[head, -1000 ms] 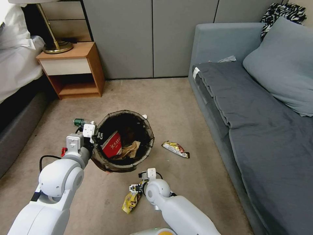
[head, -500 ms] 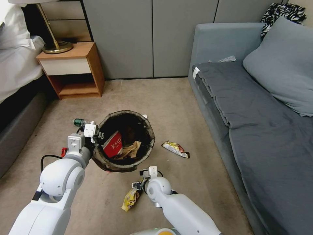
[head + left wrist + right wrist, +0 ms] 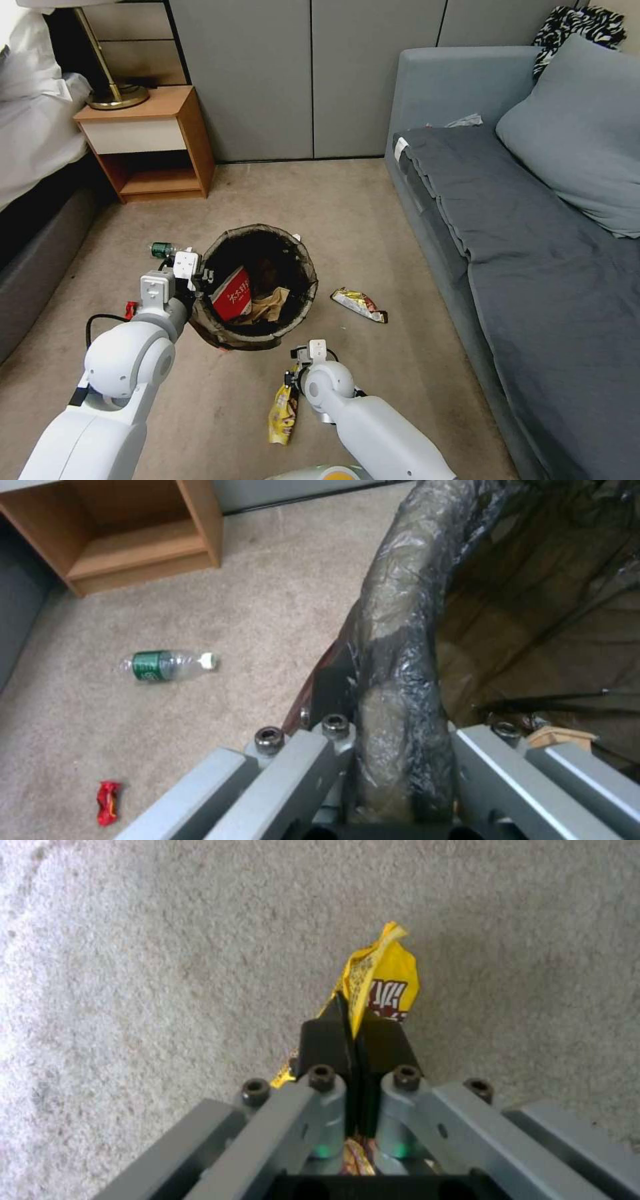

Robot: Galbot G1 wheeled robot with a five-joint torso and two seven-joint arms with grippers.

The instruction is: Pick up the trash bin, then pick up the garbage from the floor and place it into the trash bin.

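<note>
The trash bin (image 3: 293, 310), round with a dark liner over its rim, hangs off the floor (image 3: 373, 227) in my left gripper (image 3: 195, 272), which is shut on the near-left rim (image 3: 400, 630). Inside lie a red packet (image 3: 231, 295) and a tan paper bag (image 3: 270, 307). In front of the bin, my right gripper (image 3: 291, 381) is shut on a yellow snack packet (image 3: 283, 415) that still rests on the carpet. In the right wrist view, the packet's yellow top (image 3: 383, 982) sticks out past the gripper (image 3: 351, 1015).
More garbage lies on the carpet: a gold-and-red wrapper (image 3: 359, 303) right of the bin, a green bottle (image 3: 160, 250) (image 3: 163, 664) and a small red wrapper (image 3: 130, 309) (image 3: 108, 802) to its left. A wooden nightstand (image 3: 150, 143) stands far left, a grey sofa (image 3: 533, 253) on the right.
My right gripper has closed on the yellow packet and moved slightly right; the packet now lies straighter. The left arm and bin barely shifted.
</note>
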